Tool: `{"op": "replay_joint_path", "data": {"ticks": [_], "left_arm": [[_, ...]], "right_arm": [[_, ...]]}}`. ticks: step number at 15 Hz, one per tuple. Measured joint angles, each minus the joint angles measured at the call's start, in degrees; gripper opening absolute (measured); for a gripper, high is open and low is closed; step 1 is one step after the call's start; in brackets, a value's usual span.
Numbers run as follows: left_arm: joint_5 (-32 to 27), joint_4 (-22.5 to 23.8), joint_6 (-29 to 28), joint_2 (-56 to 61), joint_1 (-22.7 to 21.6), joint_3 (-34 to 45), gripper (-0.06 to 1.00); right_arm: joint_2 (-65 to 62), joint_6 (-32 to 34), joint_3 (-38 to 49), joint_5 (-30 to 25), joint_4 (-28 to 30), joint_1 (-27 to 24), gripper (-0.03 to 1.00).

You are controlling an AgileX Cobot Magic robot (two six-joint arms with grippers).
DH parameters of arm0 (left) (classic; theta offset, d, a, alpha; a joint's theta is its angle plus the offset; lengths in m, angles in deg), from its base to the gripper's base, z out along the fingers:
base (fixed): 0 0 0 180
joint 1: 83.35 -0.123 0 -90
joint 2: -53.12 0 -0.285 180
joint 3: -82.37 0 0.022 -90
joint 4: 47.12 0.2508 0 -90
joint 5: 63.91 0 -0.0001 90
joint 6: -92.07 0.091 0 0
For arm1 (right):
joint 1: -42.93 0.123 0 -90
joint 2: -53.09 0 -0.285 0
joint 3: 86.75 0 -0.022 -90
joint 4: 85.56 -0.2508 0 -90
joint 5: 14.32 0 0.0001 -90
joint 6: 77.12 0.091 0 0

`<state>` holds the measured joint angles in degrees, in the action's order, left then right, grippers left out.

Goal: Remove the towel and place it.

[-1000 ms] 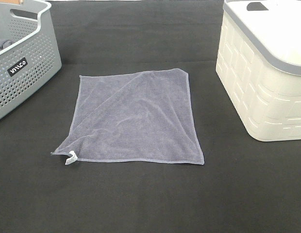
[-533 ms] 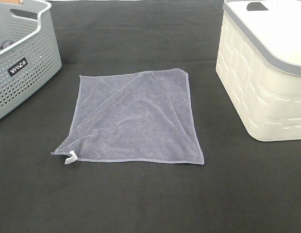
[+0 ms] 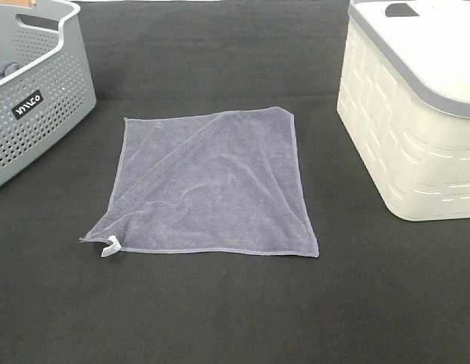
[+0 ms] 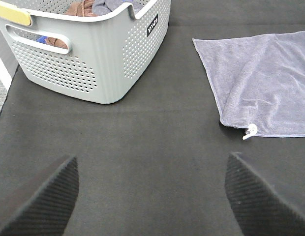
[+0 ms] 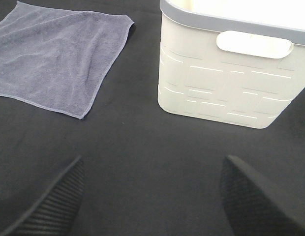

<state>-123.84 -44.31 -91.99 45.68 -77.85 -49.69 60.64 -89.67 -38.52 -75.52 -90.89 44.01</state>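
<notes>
The greyish-lavender towel (image 3: pixel 208 182) lies spread flat on the black table, with its small white tag (image 3: pixel 110 247) at the near left corner. It also shows in the left wrist view (image 4: pixel 263 81) and in the right wrist view (image 5: pixel 56 56). My left gripper (image 4: pixel 152 196) is open and empty, hovering over bare table well short of the towel. My right gripper (image 5: pixel 152 194) is open and empty over bare table, apart from the towel and the white basket. Neither arm shows in the high view.
A grey perforated basket (image 3: pixel 38 91) holding crumpled cloths (image 4: pixel 98 6) stands at the far left. A cream-white basket with a grey rim (image 3: pixel 417 114) stands at the right, also in the right wrist view (image 5: pixel 226 73). The table's left edge (image 4: pixel 2 78) shows beside the grey basket.
</notes>
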Motion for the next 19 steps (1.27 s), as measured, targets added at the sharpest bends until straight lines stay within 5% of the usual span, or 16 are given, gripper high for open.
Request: {"op": "replay_joint_path", "data": {"ticks": [19], "left_arm": [[0.0,0.1,0.2,0.0,0.0,0.0,0.76]], "right_arm": [[0.0,0.0,0.0,0.0,-0.1,0.0,0.75]]}}
